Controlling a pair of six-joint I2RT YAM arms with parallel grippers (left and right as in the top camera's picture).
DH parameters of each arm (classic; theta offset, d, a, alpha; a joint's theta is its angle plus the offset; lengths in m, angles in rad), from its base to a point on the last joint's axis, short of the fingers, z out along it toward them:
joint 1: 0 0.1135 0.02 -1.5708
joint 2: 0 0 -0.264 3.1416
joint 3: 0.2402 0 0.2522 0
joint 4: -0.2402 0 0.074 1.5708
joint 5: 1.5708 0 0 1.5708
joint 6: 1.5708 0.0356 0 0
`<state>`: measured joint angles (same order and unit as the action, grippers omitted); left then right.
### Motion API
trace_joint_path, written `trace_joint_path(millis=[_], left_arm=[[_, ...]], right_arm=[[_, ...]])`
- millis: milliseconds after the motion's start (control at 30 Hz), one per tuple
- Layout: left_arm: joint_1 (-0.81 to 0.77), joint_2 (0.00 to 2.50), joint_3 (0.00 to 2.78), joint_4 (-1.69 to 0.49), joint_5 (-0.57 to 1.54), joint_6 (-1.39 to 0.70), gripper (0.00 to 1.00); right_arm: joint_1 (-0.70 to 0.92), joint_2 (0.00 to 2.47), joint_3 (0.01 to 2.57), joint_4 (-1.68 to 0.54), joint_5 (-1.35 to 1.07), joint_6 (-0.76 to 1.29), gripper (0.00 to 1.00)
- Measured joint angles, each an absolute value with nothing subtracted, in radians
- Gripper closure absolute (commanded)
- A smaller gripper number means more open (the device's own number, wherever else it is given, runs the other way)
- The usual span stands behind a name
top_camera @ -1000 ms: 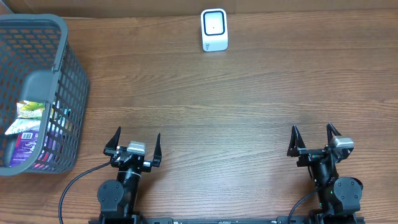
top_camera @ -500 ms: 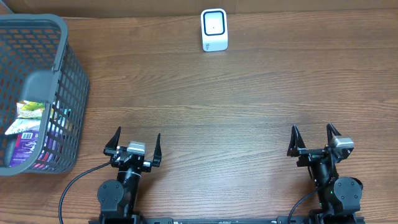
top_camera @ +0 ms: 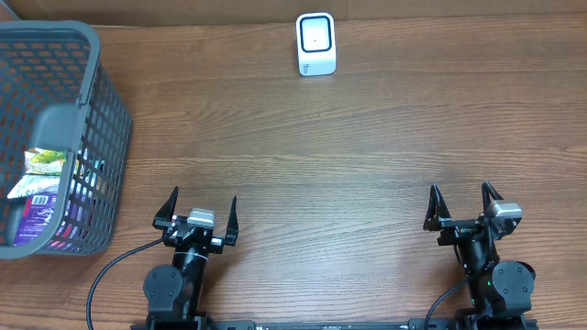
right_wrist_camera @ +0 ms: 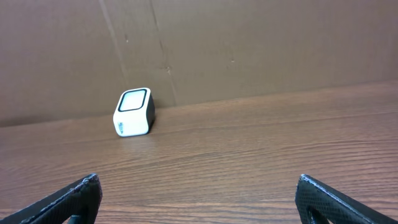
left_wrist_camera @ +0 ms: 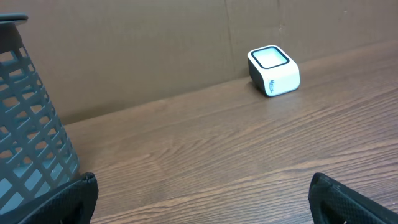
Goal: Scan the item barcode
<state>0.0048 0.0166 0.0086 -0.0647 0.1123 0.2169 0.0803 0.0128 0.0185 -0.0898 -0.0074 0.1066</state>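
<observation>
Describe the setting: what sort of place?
Probably a mock shop checkout: a white scanner at the back of a wooden table, a grey basket holding packets at the left.

Wooden table (top_camera: 367,156) bearing two things.
Its brown top has grain running from left to right. A grey plastic mesh basket (top_camera: 108,137) stands at the left edge, reaching toward the far left corner. A small white barcode scanner (top_camera: 315,43) with a dark-framed window stands near the middle of the far edge, just in front of the cardboard wall (left_wrist_camera: 155,43) that backs that edge and well apart from the basket.
</observation>
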Motion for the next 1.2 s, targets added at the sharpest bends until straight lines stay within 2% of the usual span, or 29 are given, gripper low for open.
trace_joint_path(millis=[433,567,700,833,933,1067,1200], left_arm=[[0.005,0.017,0.013,-0.068,0.181,0.182,0.00],[0.005,0.024,0.089,-0.163,0.187,0.164,0.00],[0.005,0.163,0.326,-0.245,0.183,0.160,0.00],[0.006,0.423,0.604,-0.319,0.189,0.160,0.00],[0.007,0.654,0.898,-0.523,0.206,0.160,0.00],[0.009,1.001,1.443,-0.969,0.211,0.159,0.00],[0.009,1.269,1.887,-1.199,0.241,0.162,0.00]], right_arm=[[0.080,0.013,0.019,-0.076,-0.007,0.108,0.00],[0.080,0.013,0.019,-0.027,-0.021,0.107,0.00],[0.080,0.033,0.101,-0.062,-0.031,0.107,0.00],[0.080,0.151,0.339,-0.124,-0.044,0.107,0.00],[0.081,0.273,0.506,-0.220,-0.046,0.107,0.00],[0.080,0.529,0.812,-0.472,-0.072,0.102,0.00],[0.081,0.749,1.074,-0.667,-0.104,0.101,0.00]])
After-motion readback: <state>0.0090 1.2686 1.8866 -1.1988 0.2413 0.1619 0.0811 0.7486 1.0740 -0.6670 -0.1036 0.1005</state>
